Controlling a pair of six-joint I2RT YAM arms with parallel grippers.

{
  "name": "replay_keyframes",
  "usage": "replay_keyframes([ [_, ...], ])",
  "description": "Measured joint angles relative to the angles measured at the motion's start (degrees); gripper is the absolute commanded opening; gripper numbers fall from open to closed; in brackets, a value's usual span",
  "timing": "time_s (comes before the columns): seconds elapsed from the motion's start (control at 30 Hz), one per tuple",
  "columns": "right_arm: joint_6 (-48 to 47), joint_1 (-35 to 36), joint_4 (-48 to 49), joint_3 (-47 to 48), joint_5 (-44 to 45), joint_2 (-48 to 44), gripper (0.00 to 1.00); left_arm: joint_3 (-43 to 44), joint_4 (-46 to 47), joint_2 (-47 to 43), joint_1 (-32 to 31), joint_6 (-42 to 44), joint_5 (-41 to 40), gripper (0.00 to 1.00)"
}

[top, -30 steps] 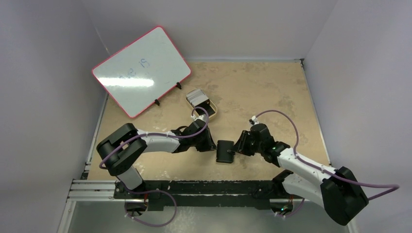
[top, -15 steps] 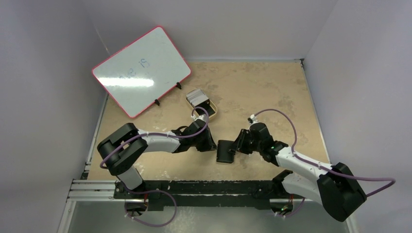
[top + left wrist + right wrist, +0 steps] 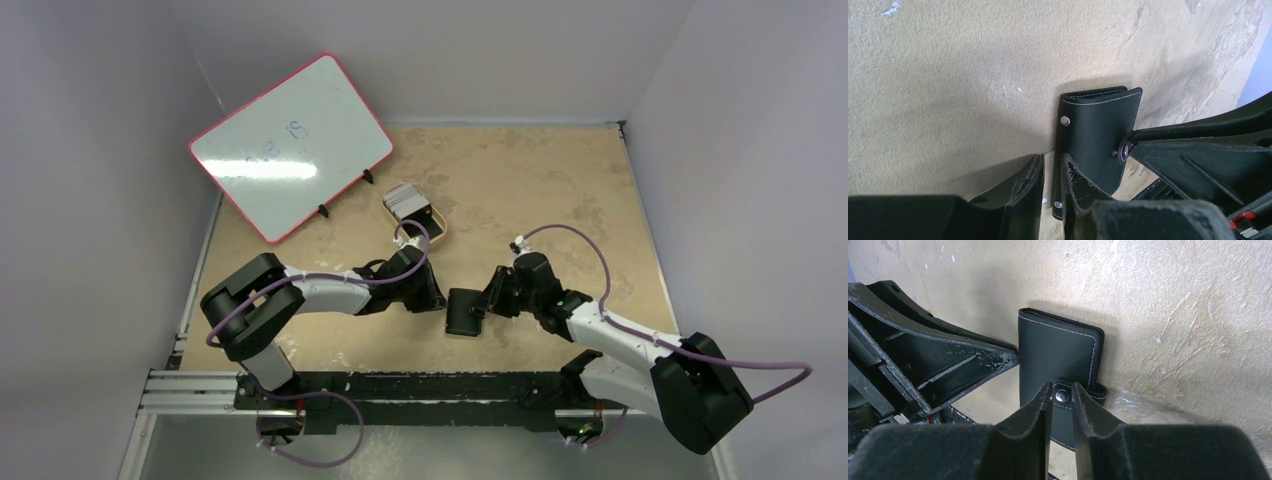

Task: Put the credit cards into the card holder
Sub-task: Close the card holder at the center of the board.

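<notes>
Left pincer (image 3: 1052,159) is nearly shut at one edge of the card holder (image 3: 1098,135). The right pincer (image 3: 1061,387) comes at it from the opposite side, with its fingers close together on either side of the snap tab (image 3: 1062,396). Whether they actually press on the tab cannot be told.

Both arms reach inward over the tan, mottled table (image 3: 540,190) and meet near its front middle. At the far left corner a pink-rimmed whiteboard (image 3: 290,145) leans on small black feet, with faint blue writing on it. Just to its right sits the tan tin (image 3: 440,225), partly hidden behind the left arm's cable. The whitish-grey credit cards (image 3: 405,199) are stacked at the tin's far end, touching it and well apart from both pincers.

The card holder is closed, a black rectangle with pale stitching along its edges, between the two pincers. From the right wrist, the strap with the silver snap wraps round its right edge.
</notes>
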Motion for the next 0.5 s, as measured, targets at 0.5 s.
replay_keyframes([
  [0.5,0.04,2.64,0.20,0.66,1.01,0.87,0.22,0.26,1.36,0.83,0.00,-0.02,0.28,0.18],
])
